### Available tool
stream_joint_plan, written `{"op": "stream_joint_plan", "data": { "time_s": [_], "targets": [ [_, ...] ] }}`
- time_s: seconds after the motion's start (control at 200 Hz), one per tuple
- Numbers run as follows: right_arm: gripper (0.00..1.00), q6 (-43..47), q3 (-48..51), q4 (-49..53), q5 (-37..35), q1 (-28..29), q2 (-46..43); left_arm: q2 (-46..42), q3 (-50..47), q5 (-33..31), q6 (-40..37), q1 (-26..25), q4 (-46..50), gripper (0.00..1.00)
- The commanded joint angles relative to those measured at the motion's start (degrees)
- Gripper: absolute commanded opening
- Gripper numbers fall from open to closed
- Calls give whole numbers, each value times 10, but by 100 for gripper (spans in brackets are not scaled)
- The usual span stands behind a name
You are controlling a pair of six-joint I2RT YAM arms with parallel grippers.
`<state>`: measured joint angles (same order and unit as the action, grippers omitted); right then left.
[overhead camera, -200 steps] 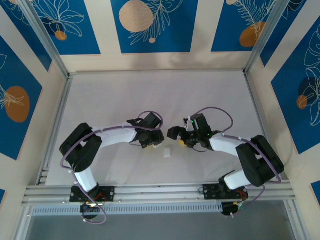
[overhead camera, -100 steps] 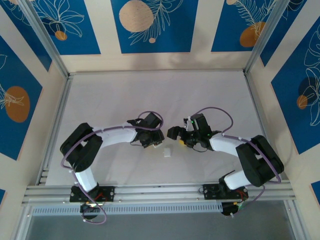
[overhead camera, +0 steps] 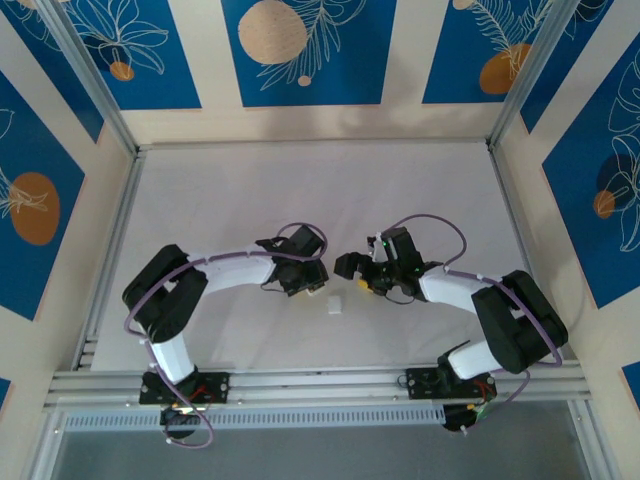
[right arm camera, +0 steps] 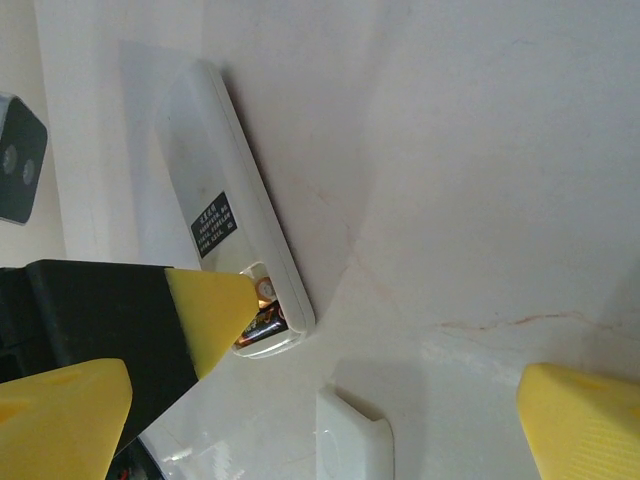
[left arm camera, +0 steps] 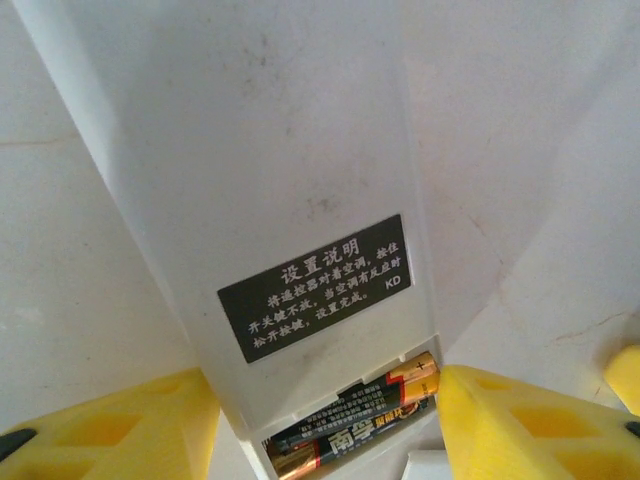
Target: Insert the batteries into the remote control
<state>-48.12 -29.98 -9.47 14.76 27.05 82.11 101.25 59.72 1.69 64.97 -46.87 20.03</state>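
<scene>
Your left gripper is pinching the remote near its lower end. In the left wrist view, its yellow fingers sit tight against both long edges, right beside the uncovered battery bay. From the right wrist view you see one of those fingers touching the remote's edge just by the bay.

Your right gripper is spread wide and holds nothing. One yellow pad sits at the lower left of its own view and the other at the lower right, well apart. In the top view it hovers just to the right of the left gripper, and the two tips of the right gripper are near but not touching it.

The batteries are both in the remote's bay, lying side by side with their gold ends showing. The bay has no lid on it. Above it is a black label with white print, and the back of the remote faces up.

The remote lies flat on the white table, roughly midway between the two arms. A small white piece with rounded corners lies on the table just beyond the remote's bay end, apart from it. In the top view that piece sits just in front of the two grippers.
</scene>
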Motion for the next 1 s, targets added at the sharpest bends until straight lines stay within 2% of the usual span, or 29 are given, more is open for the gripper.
{"op": "stream_joint_plan", "data": {
  "time_s": [0.0,0.455,0.995],
  "targets": [
    [99,-1,10,-2,-3,4,5,20,8,1,-15,5,53,59],
    [99,-5,11,-9,-2,5,8,15,2,-17,-44,5,104,57],
    [99,-8,11,-16,-2,8,16,-4,4,13,-5,8,32,63]
  ]
}}
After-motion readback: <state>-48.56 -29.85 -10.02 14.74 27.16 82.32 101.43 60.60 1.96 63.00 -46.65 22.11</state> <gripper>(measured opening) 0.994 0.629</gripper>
